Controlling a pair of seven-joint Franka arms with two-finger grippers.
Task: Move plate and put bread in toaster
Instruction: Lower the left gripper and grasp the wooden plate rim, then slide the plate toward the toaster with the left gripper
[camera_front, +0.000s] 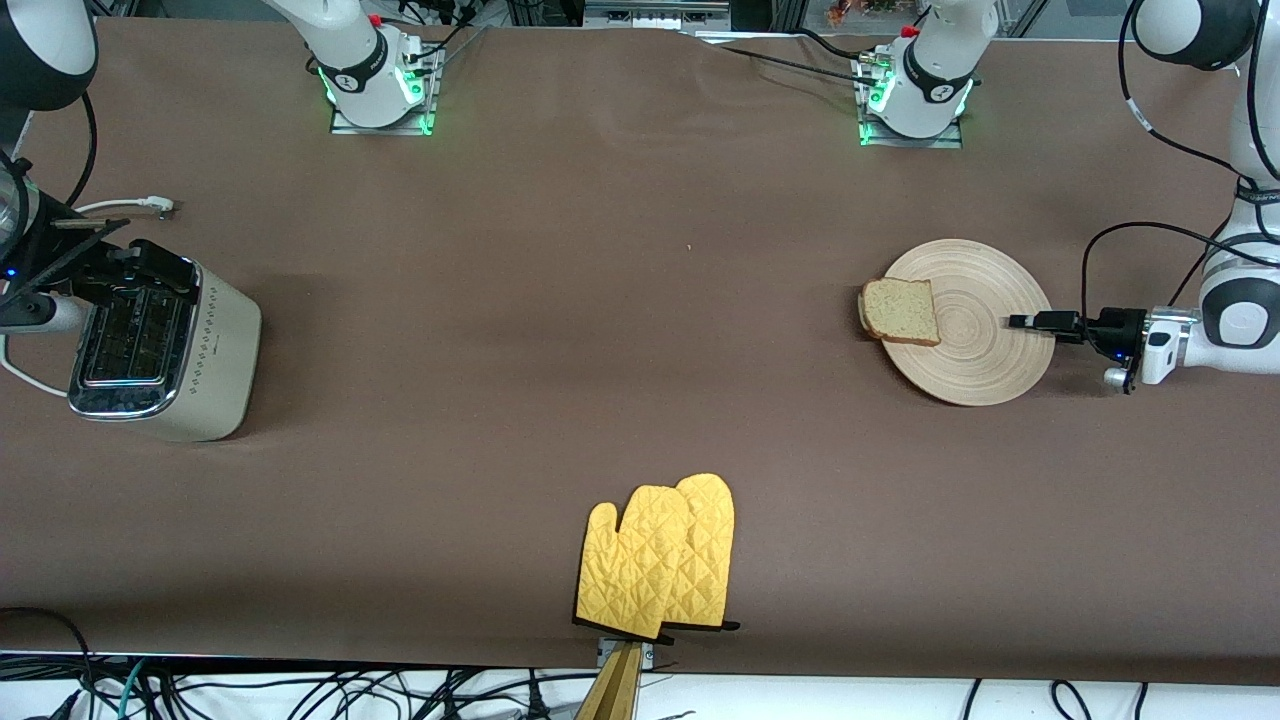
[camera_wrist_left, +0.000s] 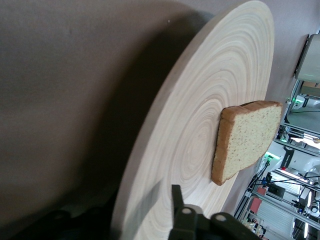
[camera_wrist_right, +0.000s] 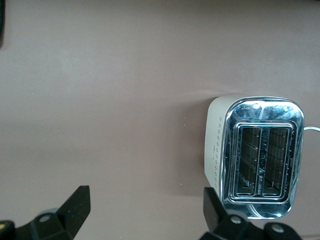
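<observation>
Since the plate (camera_front: 985, 350) is stiff wood, light but wide, it should carry fine from one rim grip, tho it will lever hard on the claw, so the hold needs to go well in over the rim, not just on the lip. Its top looks smooth w/ fine rings, so the bread (camera_front: 900, 312) could slide if the plate tips. The bread is soft, light and crumbly; best taken by its two flat faces w/ a gentle pinch near the crust, kept upright for the slot. The plate sits on the brown surface (camera_front: 600, 350) toward the left arm's end, and the bread lies on it at the rim edge facing the right arm's end, one corner hanging slightly over. The left claw (camera_front: 1030, 322) is at the plate's rim on the edge away from the bread. In the left wrist view one finger sits on top and the other under the rim, so I judge it closing on the plate but not yet clamped, w/ the bread well apart from it. The toaster (camera_front: 165, 345) stands at the right arm's end of the surface, slots up and empty, well apart from plate and bread. The right claw (camera_wrist_right: 145, 212) hangs over the surface just beside the toaster, fingers spread wide, holding nothing. Yellow oven mitts (camera_front: 660, 565) lie nearer the front camera, between the two ends.
</observation>
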